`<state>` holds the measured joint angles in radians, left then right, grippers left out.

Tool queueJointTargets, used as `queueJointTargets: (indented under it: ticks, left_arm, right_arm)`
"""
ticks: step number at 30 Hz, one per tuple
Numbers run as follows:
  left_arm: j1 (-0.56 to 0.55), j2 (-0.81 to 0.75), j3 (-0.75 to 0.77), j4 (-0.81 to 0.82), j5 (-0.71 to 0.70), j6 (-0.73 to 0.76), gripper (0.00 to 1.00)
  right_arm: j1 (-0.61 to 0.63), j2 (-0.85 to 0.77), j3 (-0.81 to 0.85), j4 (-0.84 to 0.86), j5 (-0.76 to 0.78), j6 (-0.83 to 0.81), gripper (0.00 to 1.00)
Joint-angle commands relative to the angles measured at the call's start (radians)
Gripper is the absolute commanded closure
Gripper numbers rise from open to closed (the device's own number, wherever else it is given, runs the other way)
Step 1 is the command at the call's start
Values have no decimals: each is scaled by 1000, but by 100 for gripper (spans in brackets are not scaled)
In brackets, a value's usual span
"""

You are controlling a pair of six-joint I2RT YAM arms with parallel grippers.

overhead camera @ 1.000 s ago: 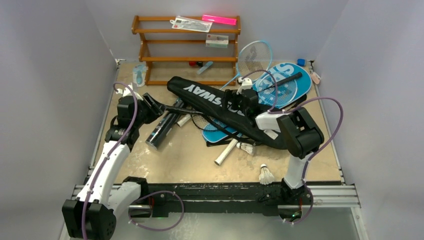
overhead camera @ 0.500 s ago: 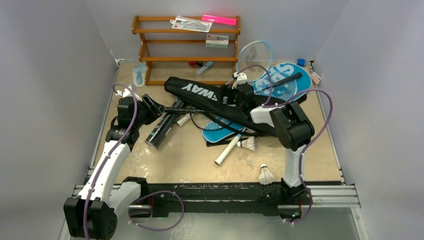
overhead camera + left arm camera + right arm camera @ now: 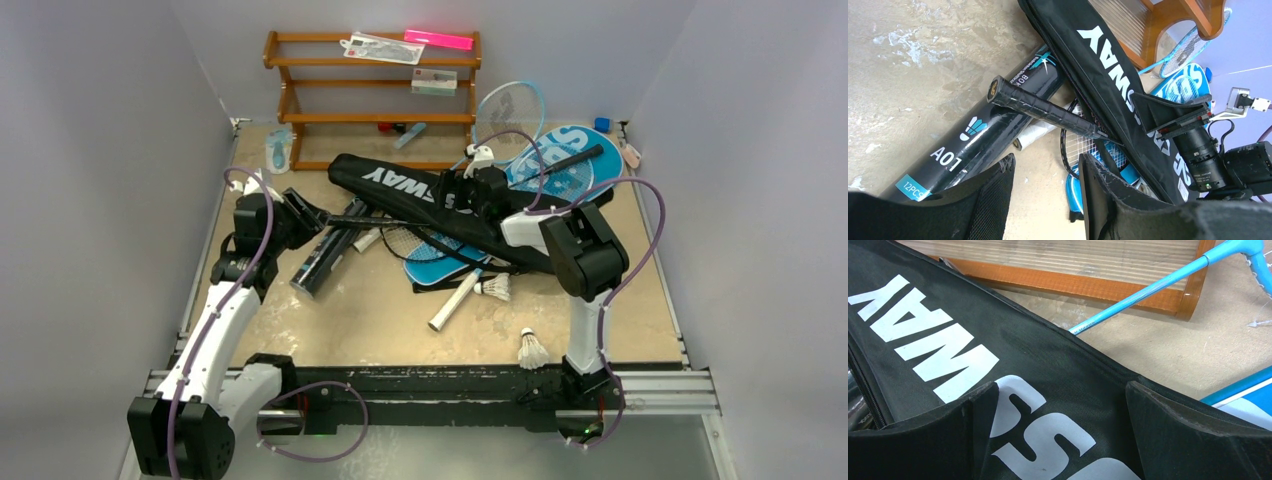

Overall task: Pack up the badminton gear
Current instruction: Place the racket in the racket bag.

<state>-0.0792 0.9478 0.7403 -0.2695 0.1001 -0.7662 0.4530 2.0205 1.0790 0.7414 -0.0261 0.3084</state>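
The black "CROSSWAY" racket cover (image 3: 400, 190) (image 3: 1108, 75) lies slanted across the middle of the table. My right gripper (image 3: 458, 190) (image 3: 1062, 390) stands open just over it, one finger on either side of its white lettering (image 3: 1048, 430). A black racket's handle (image 3: 1048, 112) (image 3: 365, 220) sticks out from under the cover, above the long black tube (image 3: 325, 258) (image 3: 983, 130). My left gripper (image 3: 305, 212) (image 3: 1047, 165) is open and empty, short of that handle. The blue "SPORT" cover (image 3: 570, 170), the light-blue racket (image 3: 510, 110) (image 3: 1148, 290) and two shuttlecocks (image 3: 533, 350) (image 3: 493, 288) lie around.
The brown wooden rack (image 3: 375, 90) stands at the back wall with a pink bar (image 3: 438, 40) and clear packets (image 3: 380, 47) on top. A white-wrapped handle (image 3: 455, 298) lies near the front shuttlecocks. A small blue item (image 3: 278, 150) sits at the far left.
My right arm has drawn back and to the left along the black cover, then come to rest. The left arm has not moved.
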Motion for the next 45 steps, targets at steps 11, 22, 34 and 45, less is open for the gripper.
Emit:
queueJointTargets:
  ticks: [11, 22, 34, 45]
  left_arm:
    - [5, -38, 8, 23, 4, 7, 52]
    - [6, -45, 8, 18, 3, 8, 52]
    - [6, -51, 44, -21, 20, 11, 52]
    - [142, 103, 199, -93, 231, 63, 52]
  right_arm:
    - [6, -8, 2, -84, -41, 33, 1]
    - [4, -20, 15, -109, -50, 20, 1]
    - [8, -267, -90, -145, -43, -44, 1]
    - [166, -538, -140, -376, 86, -166, 1]
